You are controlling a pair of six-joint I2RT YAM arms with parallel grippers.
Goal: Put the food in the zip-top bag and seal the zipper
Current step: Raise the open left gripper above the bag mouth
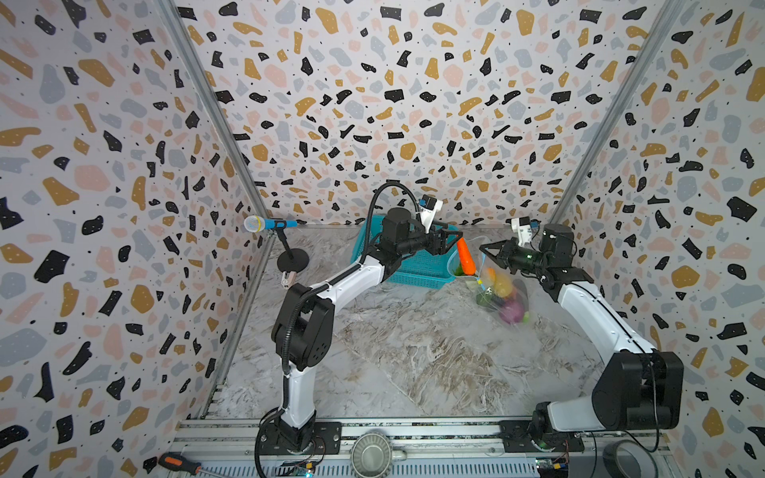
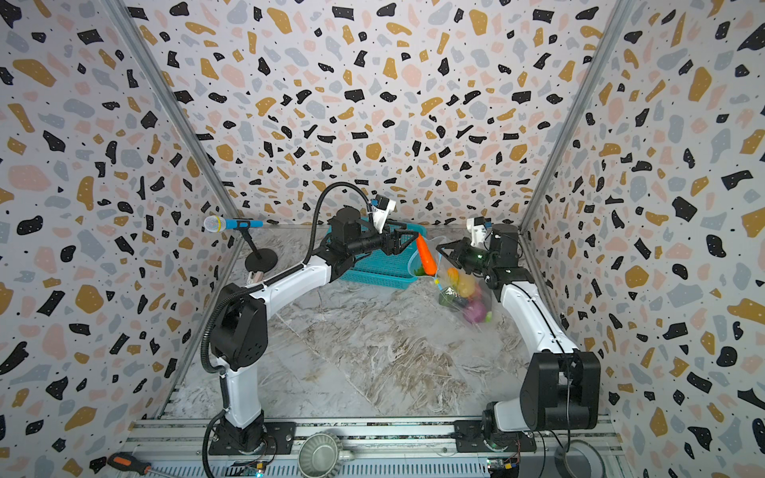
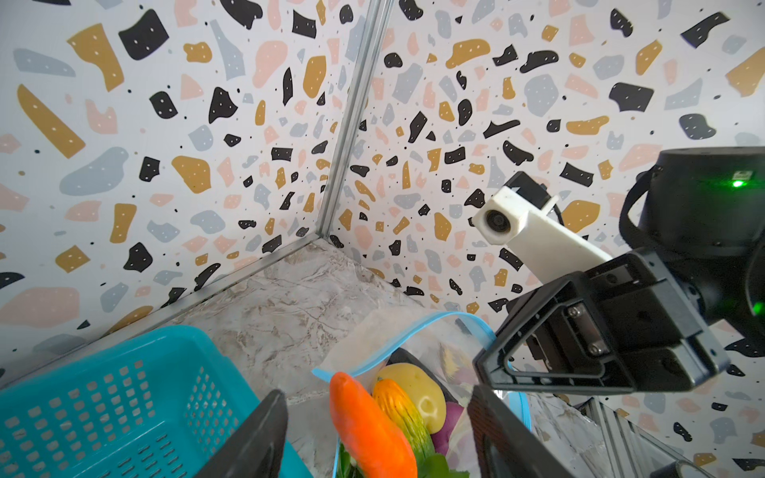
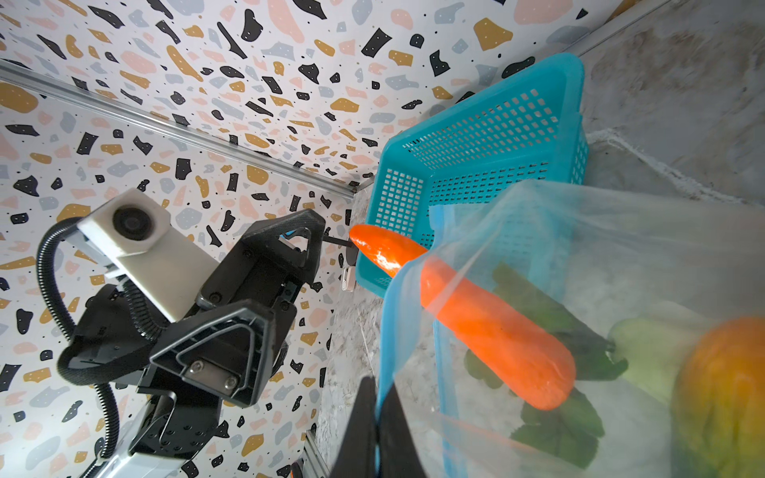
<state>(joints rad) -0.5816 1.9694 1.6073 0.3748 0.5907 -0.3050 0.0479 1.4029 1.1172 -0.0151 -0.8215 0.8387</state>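
Carrot (image 1: 465,256) sits right of centre in both top views, tilted. Its thick end is inside the mouth of the bag (image 1: 503,296) and its narrow end pokes up and out.

Left gripper (image 3: 377,394): jaws wide apart, one finger (image 3: 256,430) on either side of the carrot. There is a clear gap on both sides and nothing is gripped.

In the left wrist view the carrot stands at bottom centre. The corn (image 3: 398,407) and potato (image 3: 419,393) are just beside it behind the film, with the onion (image 3: 452,414) below them.

The bag's mouth is open, and the zipper (image 3: 434,327) curves round it as a pale blue band. The yellow slider (image 1: 479,282) shows at the near end of the mouth in a top view. The rest of the bag slopes down toward lower right, and the onion lies lowest. I cannot tell whether the bag's bottom rests on the table (image 1: 414,360).

Right gripper (image 4: 377,397): jaws pressed together on the bag's blue edge, holding the mouth up. In the right wrist view this is at bottom centre. Green leaves (image 4: 559,430) lie under the carrot behind the film there.

Basket (image 1: 414,265), teal mesh, stands just left of the bag's mouth in the top views, partly behind the left arm.

Further out, a microphone (image 1: 265,224) on a small stand is at the table's far left corner. A screwdriver (image 1: 178,461) lies on the front rail at lower left.
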